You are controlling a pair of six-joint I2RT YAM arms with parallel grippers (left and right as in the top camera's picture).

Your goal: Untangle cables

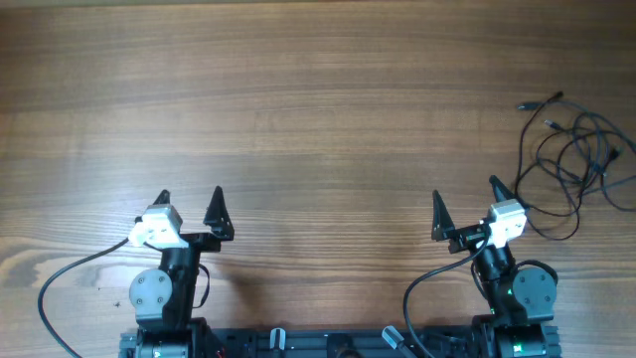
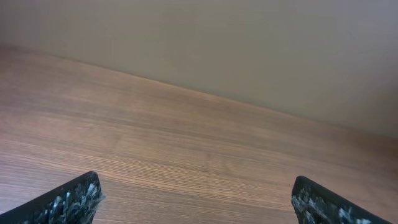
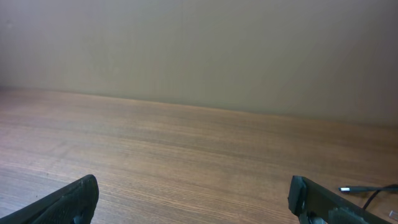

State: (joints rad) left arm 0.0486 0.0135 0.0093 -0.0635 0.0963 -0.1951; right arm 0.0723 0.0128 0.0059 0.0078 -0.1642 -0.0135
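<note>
Left claw (image 1: 189, 199) sits wide open at the near left, gripping nothing. Right claw (image 1: 465, 194), same deal: spread wide, empty. The cables (image 1: 574, 164) lie loosely tangled on the wooden surface (image 1: 318, 99), by its right edge.

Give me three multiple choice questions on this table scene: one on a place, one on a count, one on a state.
1. Where do the cables lie? A) far right B) centre C) far left
2. How many grippers show overhead? A) one B) two C) three
3. The right gripper is: A) open, empty B) shut on a cable C) shut, empty
Answers: 1 A, tangle by the table's right edge; 2 B, left gripper and right one; 3 A, jaws apart, nothing between.
</note>
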